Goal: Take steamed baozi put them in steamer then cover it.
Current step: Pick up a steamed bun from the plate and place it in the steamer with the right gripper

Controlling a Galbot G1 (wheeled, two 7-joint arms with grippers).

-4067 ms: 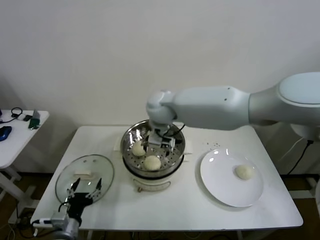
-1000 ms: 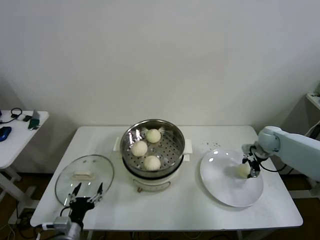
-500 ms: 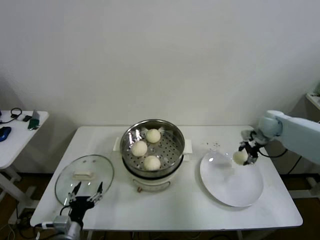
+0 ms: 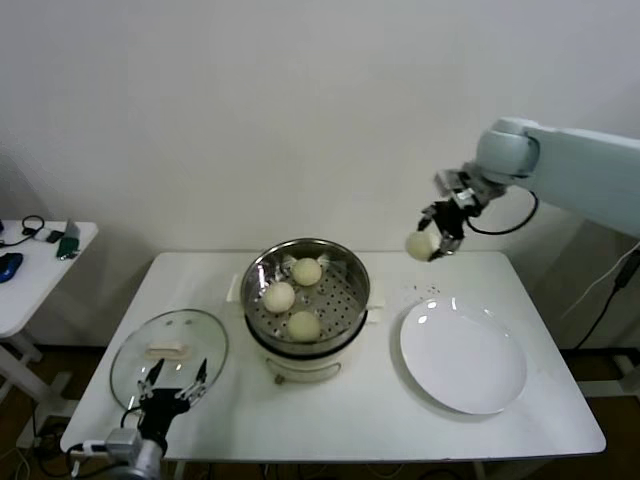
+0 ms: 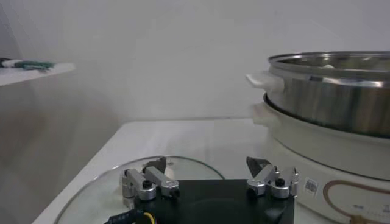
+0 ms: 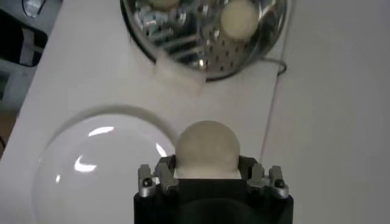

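My right gripper (image 4: 428, 243) is shut on a cream-white baozi (image 4: 419, 244) and holds it high in the air, right of the steamer and behind the plate. The same baozi (image 6: 207, 147) fills the jaws in the right wrist view. Three baozi (image 4: 279, 296) (image 4: 306, 271) (image 4: 304, 325) lie in the shiny perforated steamer (image 4: 350, 300) on its cream pot base. The glass cover (image 4: 135, 365) lies flat on the table at the left. My left gripper (image 4: 172, 388) is open and idle at the cover's near edge, also shown in the left wrist view (image 5: 207, 176).
A white plate (image 4: 464, 358) lies bare at the right of the table. A side table (image 4: 30, 270) with small items stands far left. The steamer's wall (image 5: 329, 91) rises close beside the left gripper.
My right gripper closed on the last baozi on the plate, lifted it off and carried it up and back toward the steamer. The plate is now bare. The left arm stayed put.
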